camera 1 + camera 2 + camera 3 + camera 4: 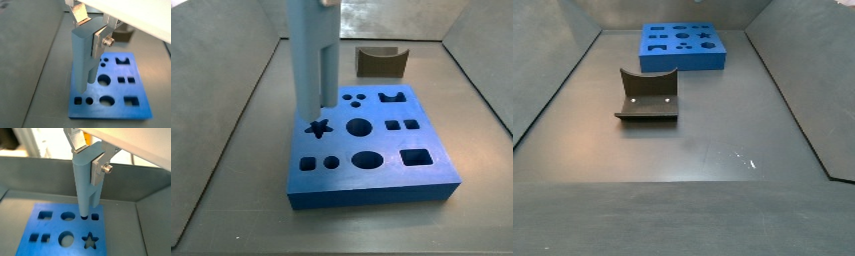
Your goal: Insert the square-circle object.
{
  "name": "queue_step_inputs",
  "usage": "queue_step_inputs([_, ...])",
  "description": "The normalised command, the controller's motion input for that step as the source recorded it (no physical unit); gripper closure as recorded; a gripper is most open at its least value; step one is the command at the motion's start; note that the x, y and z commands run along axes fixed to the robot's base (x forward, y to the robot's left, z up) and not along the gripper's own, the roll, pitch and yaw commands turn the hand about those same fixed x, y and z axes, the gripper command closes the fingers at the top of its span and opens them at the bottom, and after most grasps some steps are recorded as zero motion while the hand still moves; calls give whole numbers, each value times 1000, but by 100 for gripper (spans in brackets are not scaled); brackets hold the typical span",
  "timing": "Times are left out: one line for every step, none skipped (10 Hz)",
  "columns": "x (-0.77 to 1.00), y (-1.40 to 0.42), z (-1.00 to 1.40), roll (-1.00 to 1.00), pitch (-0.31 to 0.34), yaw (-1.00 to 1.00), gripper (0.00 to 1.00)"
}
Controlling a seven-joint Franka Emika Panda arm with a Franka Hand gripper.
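Note:
The square-circle object, a long pale grey-blue bar (81,65), stands upright in both wrist views (87,193). My gripper (89,34) is shut on its upper end, a silver finger on each side, as the wrist view (89,160) also shows. The bar's lower end hangs above the blue board (120,113) near the round and square holes (57,227). How high it hangs I cannot tell. In a side view the bar (311,60) hangs above the board (372,195) near the star hole; the gripper is out of frame. In a side view the board (683,62) shows without the bar.
An olive-brown block with a curved notch (378,62) stands behind the board and in mid-floor (647,95). Grey sloping walls (225,120) ring the dark floor (687,150). The board has several other shaped holes.

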Motion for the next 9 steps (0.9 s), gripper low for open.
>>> queue_step_inputs([3, -171, -240, 4, 0, -986, 100])
queue_step_inputs([31, -163, -360, 49, -10, -966, 100])
queue_step_inputs([34, -151, -414, 69, -16, -969, 100])
queue_step_inputs([6, -71, -420, 70, -9, -1000, 100])
queue_step_inputs([0, -57, -411, 71, -7, -1000, 100])
queue_step_inputs([0, 0, -411, 94, -19, -1000, 100])
queue_step_inputs([0, 0, -411, 101, -21, -1000, 100])
queue_step_inputs([0, 0, -411, 103, -21, -1000, 100])
queue_step_inputs([0, 0, -400, 106, -19, -1000, 100])
